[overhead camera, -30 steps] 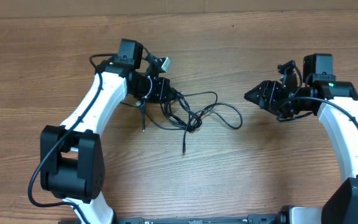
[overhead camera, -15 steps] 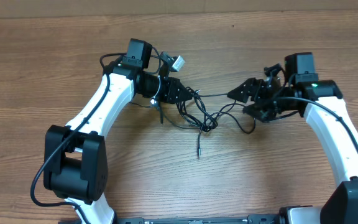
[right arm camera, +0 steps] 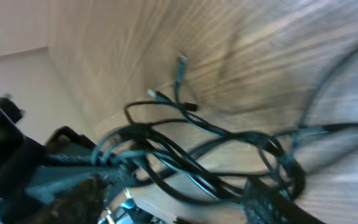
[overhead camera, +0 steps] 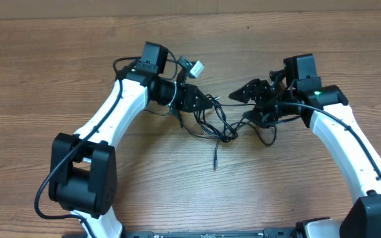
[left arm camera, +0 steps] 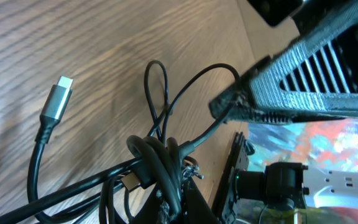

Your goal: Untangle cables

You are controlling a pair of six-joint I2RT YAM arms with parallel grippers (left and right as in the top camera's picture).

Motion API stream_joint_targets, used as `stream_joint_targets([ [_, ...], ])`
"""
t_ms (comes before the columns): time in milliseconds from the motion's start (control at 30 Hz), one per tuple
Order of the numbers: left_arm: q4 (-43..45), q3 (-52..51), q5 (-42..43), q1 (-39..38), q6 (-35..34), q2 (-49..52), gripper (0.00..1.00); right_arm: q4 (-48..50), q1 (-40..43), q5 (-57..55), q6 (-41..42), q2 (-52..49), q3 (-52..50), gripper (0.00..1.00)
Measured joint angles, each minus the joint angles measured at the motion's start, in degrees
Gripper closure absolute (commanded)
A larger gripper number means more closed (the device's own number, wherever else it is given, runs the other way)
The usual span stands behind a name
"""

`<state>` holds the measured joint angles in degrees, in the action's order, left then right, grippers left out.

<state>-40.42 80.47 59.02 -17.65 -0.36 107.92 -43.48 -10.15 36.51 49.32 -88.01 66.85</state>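
Observation:
The cables (overhead camera: 215, 124) are thin black cords in a knotted bundle at the table's middle, with one loose plug end (overhead camera: 215, 165) trailing toward me. My left gripper (overhead camera: 202, 103) is shut on the bundle's left side. In the left wrist view the knot (left arm camera: 160, 162) sits at my jaws (left arm camera: 180, 202), and a silver plug (left arm camera: 57, 99) sticks up above the wood. My right gripper (overhead camera: 242, 106) is open, its fingers spread at the bundle's right side. Its finger (left arm camera: 291, 81) shows in the left wrist view. The blurred right wrist view shows cable loops (right arm camera: 197, 155) between its fingers (right arm camera: 166, 199).
A wooden table (overhead camera: 58, 79) lies under both arms. The left arm's wrist camera sticks up behind the left gripper. The two grippers are close together, almost facing each other over the tangle.
Both arms have moved toward each other. The left gripper has dragged the tangle to the right. The right gripper has moved left up to the tangle's right side.

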Motion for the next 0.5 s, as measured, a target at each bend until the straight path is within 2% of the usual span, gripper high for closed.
stream_joint_targets([
  [167, 1.81, -0.24, 4.02, -0.39, 0.46, 0.00, 0.96, 0.37, -1.38, -3.96, 5.51, 0.00, 0.00, 0.52],
  [300, 3.50, -0.24, 6.93, -0.37, 0.59, 0.00, 0.96, 0.44, -2.45, -6.99, 8.33, 0.00, 0.00, 0.74],
  [367, 3.67, -0.24, 6.93, -0.39, 0.57, 0.00, 0.96, 0.26, -2.95, -8.20, 9.29, 0.00, 0.00, 0.91],
  [400, 3.67, -0.24, 6.78, -0.39, 0.55, 0.00, 0.96, 0.02, -3.06, -8.61, 9.22, 0.00, 0.00, 0.95],
  [500, 3.65, -0.24, 4.52, -0.37, -0.09, 0.00, 0.96, -1.29, -3.17, -9.57, 9.84, 0.00, 0.00, 0.96],
])
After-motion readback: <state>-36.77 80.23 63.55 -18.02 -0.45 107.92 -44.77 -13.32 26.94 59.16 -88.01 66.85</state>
